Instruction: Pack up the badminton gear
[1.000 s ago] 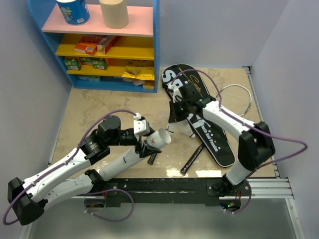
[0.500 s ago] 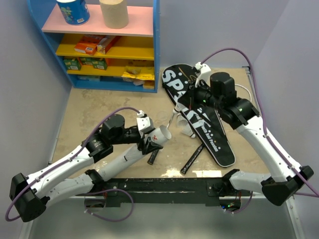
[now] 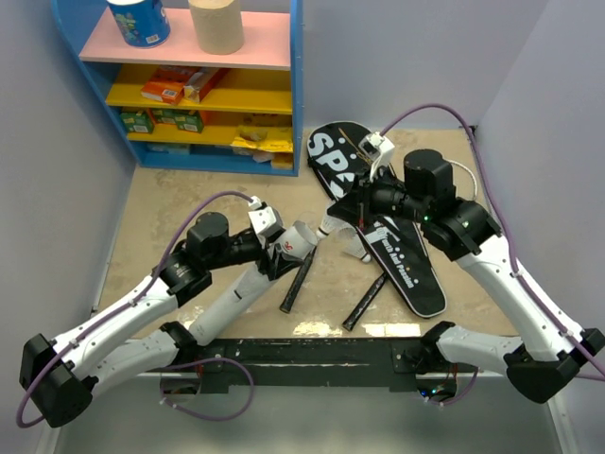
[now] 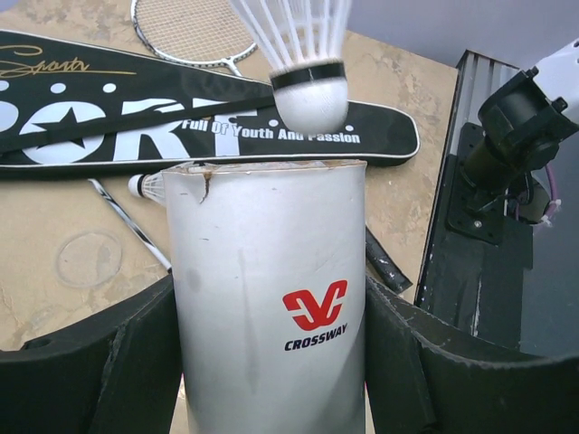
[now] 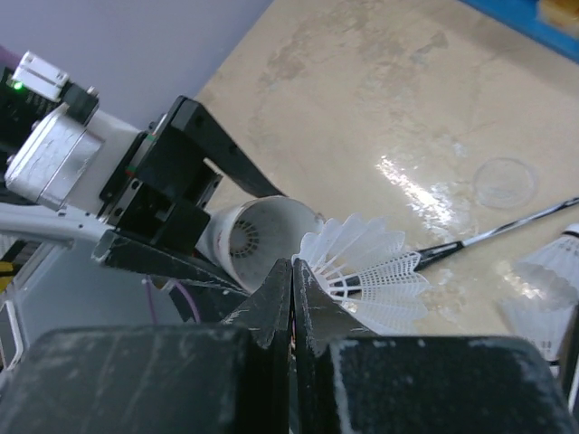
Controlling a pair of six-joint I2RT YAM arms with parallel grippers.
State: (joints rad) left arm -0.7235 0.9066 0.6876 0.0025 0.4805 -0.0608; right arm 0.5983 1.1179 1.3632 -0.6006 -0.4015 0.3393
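My left gripper (image 3: 276, 252) is closed round a long white tube (image 4: 271, 298) printed CROSSWAY, its open mouth (image 5: 258, 240) facing the right arm. My right gripper (image 5: 292, 271) is shut on the feather skirt of a white shuttlecock (image 5: 362, 271), which hangs cork-first just in front of the tube's mouth (image 4: 308, 63). The black bag (image 3: 411, 270) lettered SPORT lies flat behind it. One racket's head (image 4: 190, 27) shows beyond the bag. Two black racket handles (image 3: 298, 282) (image 3: 364, 303) lie on the table near the tube.
Loose shuttlecocks (image 5: 552, 262) lie on the table beside a thin racket shaft (image 5: 488, 231). A blue shelf unit (image 3: 203, 95) with small boxes and two paper rolls stands at the back left. The black base rail (image 3: 312, 355) runs along the near edge.
The right arm lifted off the bag area and brought a shuttlecock up to the tube's mouth. The left arm shifted the tube slightly back, uncovering a racket handle.
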